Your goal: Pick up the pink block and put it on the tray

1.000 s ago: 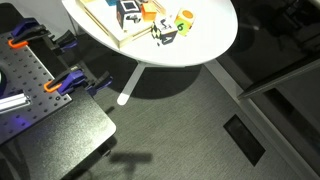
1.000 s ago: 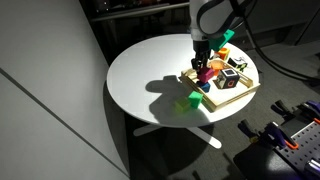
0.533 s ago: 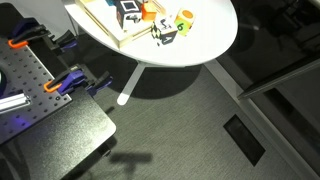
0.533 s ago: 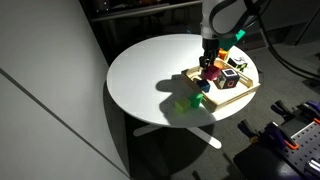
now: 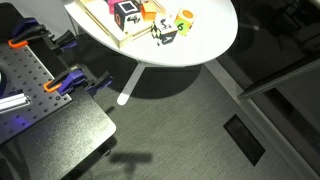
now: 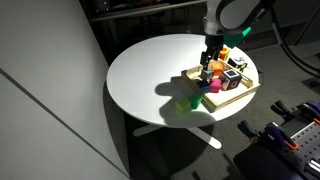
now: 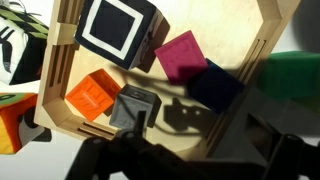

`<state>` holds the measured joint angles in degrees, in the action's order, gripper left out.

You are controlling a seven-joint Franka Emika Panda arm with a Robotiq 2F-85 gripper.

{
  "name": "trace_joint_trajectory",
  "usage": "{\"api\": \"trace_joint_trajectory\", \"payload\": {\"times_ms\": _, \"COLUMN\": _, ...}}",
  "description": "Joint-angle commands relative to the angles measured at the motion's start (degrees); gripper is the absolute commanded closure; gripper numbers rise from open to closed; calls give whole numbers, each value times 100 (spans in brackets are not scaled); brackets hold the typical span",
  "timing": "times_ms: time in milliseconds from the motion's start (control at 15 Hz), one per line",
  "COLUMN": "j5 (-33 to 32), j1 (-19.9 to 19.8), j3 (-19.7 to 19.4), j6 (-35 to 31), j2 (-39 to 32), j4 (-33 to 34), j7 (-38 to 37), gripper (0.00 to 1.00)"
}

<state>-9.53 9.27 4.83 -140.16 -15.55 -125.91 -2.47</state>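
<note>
The pink block [image 7: 182, 55] lies inside the tray [image 7: 262, 60], tilted against a dark blue cube [image 7: 216, 86]. Nothing holds it. My gripper [image 7: 190, 138] hangs above the tray floor with its dark fingers [image 7: 243, 131] spread wide and only bare wood and their shadow between them. In an exterior view the gripper [image 6: 207, 68] stands over the far part of the tray [image 6: 228, 97], and the pink block [image 6: 213, 87] sits just below it. The tray's corner [image 5: 100, 25] shows at the top edge of an exterior view; no gripper is visible there.
Also in the tray are a large black-and-white cube [image 7: 115, 30], an orange cube [image 7: 92, 97] and a grey cube [image 7: 133, 108]. On the white round table [image 6: 150, 70] a green cube [image 6: 193, 99] lies beside the tray. A black-and-white cube [image 5: 165, 33] and a yellow-green one [image 5: 185, 20] sit near the table's edge.
The gripper carried the pink block sideways over the tray, then its jaws opened. The block now rests in the tray, free of the fingers.
</note>
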Motion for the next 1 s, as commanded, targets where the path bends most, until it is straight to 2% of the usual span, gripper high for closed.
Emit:
{"api": "trace_joint_trajectory", "payload": {"times_ms": 0, "j5": 232, "j1": -22, "j3": 161, "j6": 37, "j2": 489, "j4": -331, "j7": 85, "gripper": 0}}
{"api": "trace_joint_trajectory", "payload": {"times_ms": 333, "j5": 889, "j1": -45, "j3": 433, "j6": 327, "j2": 846, "j4": -460, "j7": 435, "gripper": 0}}
{"api": "trace_joint_trajectory", "payload": {"times_ms": 600, "j5": 1361, "j1": -21, "j3": 545, "j6": 803, "j2": 1139, "j4": -535, "j7": 624, "gripper": 0}}
{"api": "trace_joint_trajectory", "payload": {"times_ms": 933, "j5": 1395, "j1": 58, "j3": 590, "j6": 1505, "j2": 1524, "j4": -612, "j7": 542, "gripper": 0}}
